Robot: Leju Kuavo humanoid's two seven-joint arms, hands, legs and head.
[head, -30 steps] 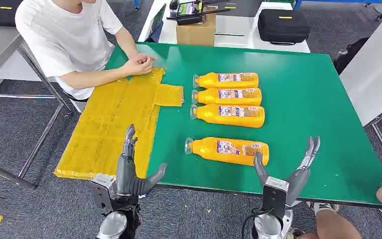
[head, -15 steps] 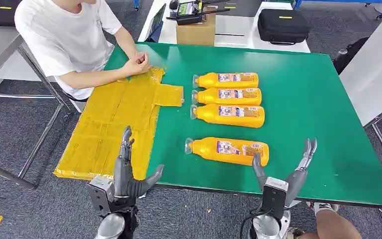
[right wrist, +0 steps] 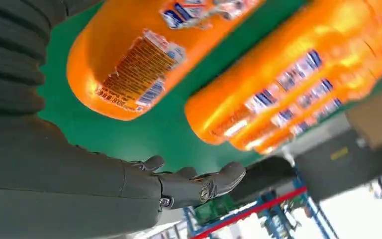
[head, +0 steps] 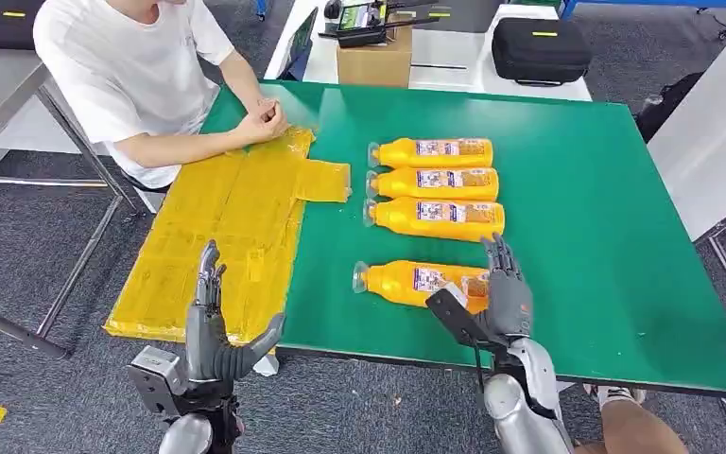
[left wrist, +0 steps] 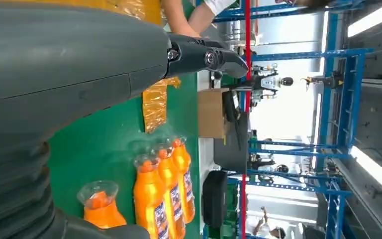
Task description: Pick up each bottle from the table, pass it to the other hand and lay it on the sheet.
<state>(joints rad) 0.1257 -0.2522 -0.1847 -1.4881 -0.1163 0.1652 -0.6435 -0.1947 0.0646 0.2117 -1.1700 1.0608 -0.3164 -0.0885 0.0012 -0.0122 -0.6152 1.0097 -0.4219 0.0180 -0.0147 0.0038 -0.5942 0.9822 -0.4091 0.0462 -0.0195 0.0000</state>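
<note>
My fingers [head: 501, 257] spread wide over the label end of the nearest bottle [head: 416, 281], which lies alone on the tabletop [head: 586, 189] for easy grasping, while my left hand [head: 210, 326] waits open beside the sheet [head: 217, 227].

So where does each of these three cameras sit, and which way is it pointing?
Head view: high on the robot, looking down at the green table, yellow sheet, both hands.
Left wrist view: behind the open left hand, facing across the table to the orange plastic bottles.
Right wrist view: behind the open right hand, just above the nearest orange bottle.
Shared: that nearest bottle and the row of three bottles appear in all views.
</note>
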